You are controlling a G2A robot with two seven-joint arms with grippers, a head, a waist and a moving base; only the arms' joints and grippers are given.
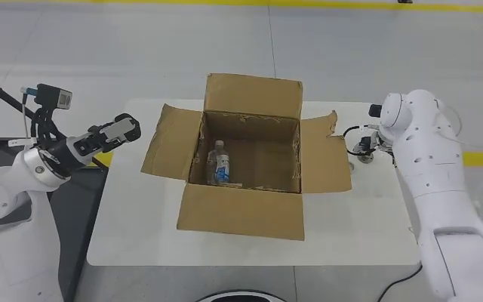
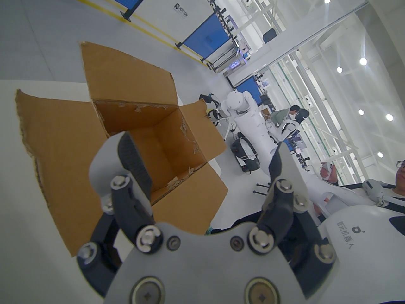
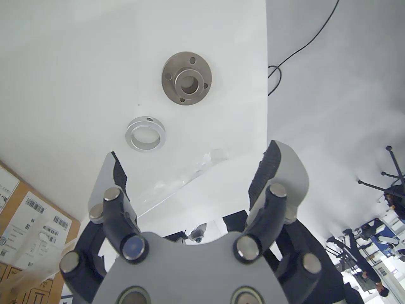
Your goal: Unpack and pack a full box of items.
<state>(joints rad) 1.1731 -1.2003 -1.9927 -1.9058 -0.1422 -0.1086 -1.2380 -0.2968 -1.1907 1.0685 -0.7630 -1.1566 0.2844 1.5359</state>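
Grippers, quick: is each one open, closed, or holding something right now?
Left gripper: open, holding nothing.
Right gripper: open, holding nothing.

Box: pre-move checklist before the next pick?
1. Box flaps all folded out, opening unobstructed: ok.
2. Bottle lying on its side on the box floor, nothing on top of it: ok.
3. Left gripper open, empty, clear of the box: ok.
4. Right gripper open, empty, above the table: ok.
5. Flange and ring flat on the table, apart: ok.
6. Nothing else left along the box's near inner wall: cannot tell.
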